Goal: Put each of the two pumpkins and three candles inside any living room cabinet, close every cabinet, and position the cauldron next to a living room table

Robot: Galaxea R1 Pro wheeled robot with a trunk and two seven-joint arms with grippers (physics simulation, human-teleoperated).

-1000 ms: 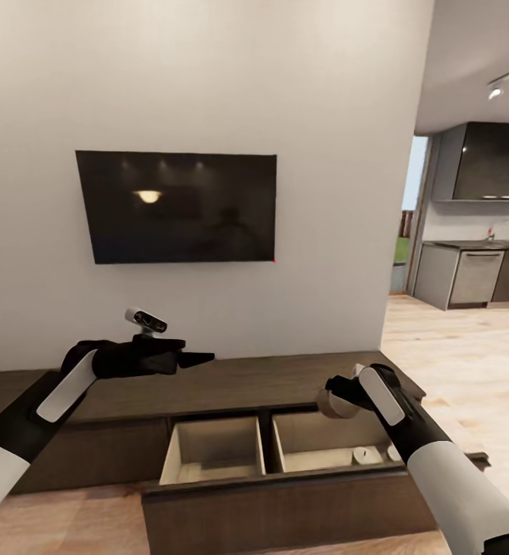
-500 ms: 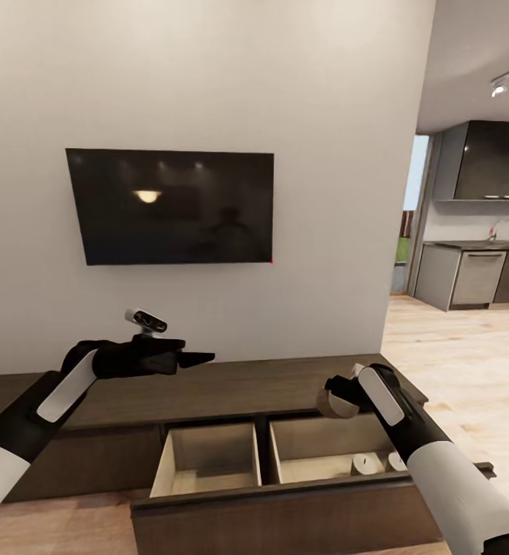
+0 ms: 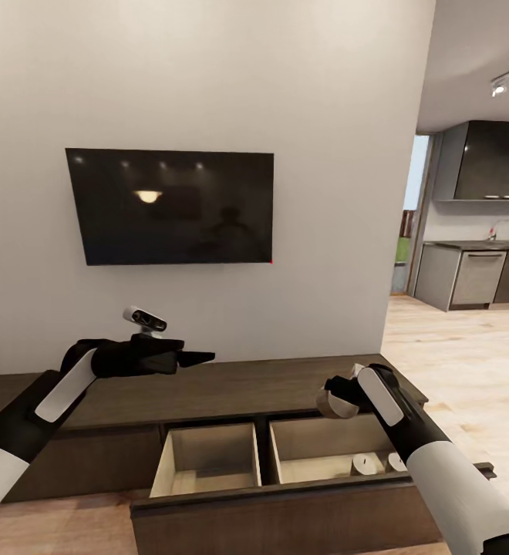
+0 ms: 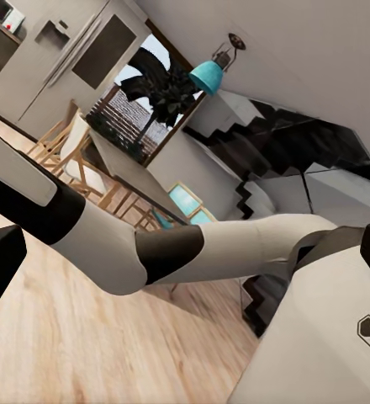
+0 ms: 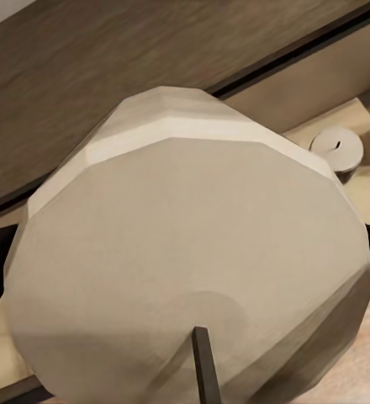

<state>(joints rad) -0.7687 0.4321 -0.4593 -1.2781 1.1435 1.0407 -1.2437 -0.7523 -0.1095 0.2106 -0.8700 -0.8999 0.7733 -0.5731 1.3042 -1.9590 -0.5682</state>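
Dark brown cabinet (image 3: 231, 389) with pale beige drawer insides; candles (image 3: 365, 463) beige-grey — one (image 5: 193, 278) with a dark wick. Black TV (image 3: 170, 206), white wall (image 3: 208, 77), light wood floor (image 3: 470, 347).

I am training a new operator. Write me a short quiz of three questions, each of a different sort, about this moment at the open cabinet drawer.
1. True or false: the right gripper holds a candle above the open drawer.
2. How many candles already lie in the drawer's right compartment? A) none B) two C) four
3. Fill in: the drawer's left compartment holds ____.

Key: 1 true. 2 B; they stand at its right end. 3 nothing visible.
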